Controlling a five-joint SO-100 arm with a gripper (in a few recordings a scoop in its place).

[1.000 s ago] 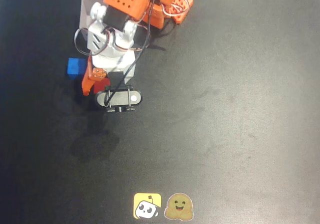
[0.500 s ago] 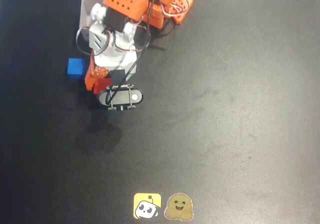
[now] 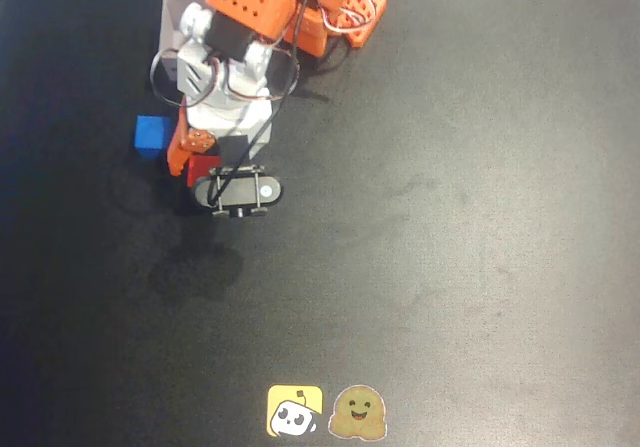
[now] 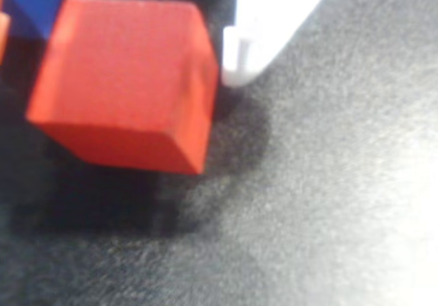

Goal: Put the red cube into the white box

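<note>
Arm pulled back slightly toward the top of the overhead view since a second ago, wrist camera housing [image 3: 238,191] now a touch higher and further left. Red cube [image 3: 202,170] still in place on the table, more of its face exposed beside the orange finger [image 3: 180,153]. Arm's shadow on the black table [image 3: 450,247] moved slightly up, clear of the cube

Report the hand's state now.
Hand: part open at the red cube, which sits on the dark table.
</note>
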